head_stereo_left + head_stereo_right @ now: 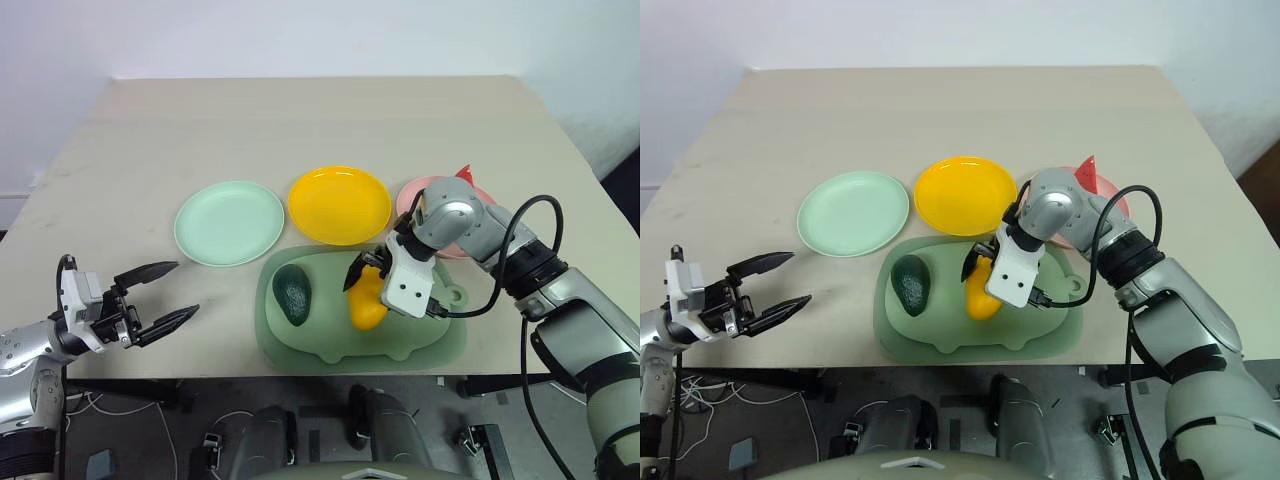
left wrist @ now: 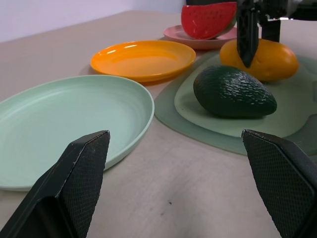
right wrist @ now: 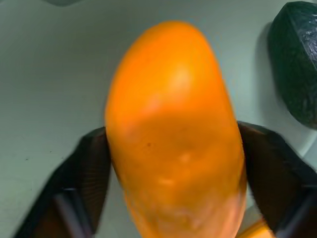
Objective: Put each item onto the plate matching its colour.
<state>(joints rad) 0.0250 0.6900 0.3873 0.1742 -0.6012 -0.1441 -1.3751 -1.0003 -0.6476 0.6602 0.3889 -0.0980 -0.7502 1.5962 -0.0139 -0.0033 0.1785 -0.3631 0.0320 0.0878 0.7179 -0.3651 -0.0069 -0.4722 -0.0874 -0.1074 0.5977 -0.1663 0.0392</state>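
Red and green-rinded, the toy watermelon wedge (image 2: pixel 208 20) is already sitting on the round pink plastic plate (image 1: pixel 412 196). I am closing my right gripper (image 3: pixel 173 163) on the yellow oval toy mango (image 1: pixel 366 300), which is lying on the dull-green rounded cutting board (image 1: pixel 330 345) beside the dark green toy avocado (image 1: pixel 293 293). The yellow plate (image 1: pixel 340 204) and mint green plate (image 1: pixel 229 222) are waiting bare. My left gripper (image 1: pixel 158 294) is hanging open. I am reading no labels or writing.

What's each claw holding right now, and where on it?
Right claw is closing on the mango across its middle, on the board. Left claw is open, empty.
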